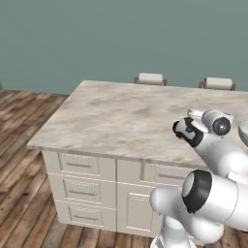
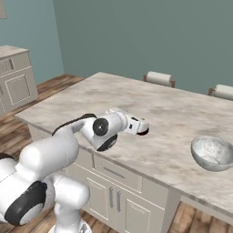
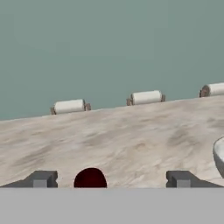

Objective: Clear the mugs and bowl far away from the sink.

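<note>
Since the island counter (image 2: pixel 150 113) carries everything we must handle, we begin with it: a broad marble-look top over pale drawers, with chair backs (image 3: pixel 146 97) along its far edge.

Next in size is the bowl (image 2: pixel 212 153), standing upright on the counter near the front edge, well apart from the arm and to its right. We judge it rigid, fairly heavy for its width, smooth-glazed and breakable. It is too wide to span, so we would pinch the rim wall, one finger inside and one outside, and lift level.

Smaller is the dark maroon mug (image 3: pixel 90 178), whose top shows low in the hand view, between the two fingertips and nearer the left one. It touches neither finger. We judge it light, stiff, slick and chip-prone; grip across the round body, low enough to avoid tipping, and close gently.

The gripper (image 3: pixel 112 180) stands wide, jaws fully spread, holding nothing, level just above the counter near the front edge.
</note>
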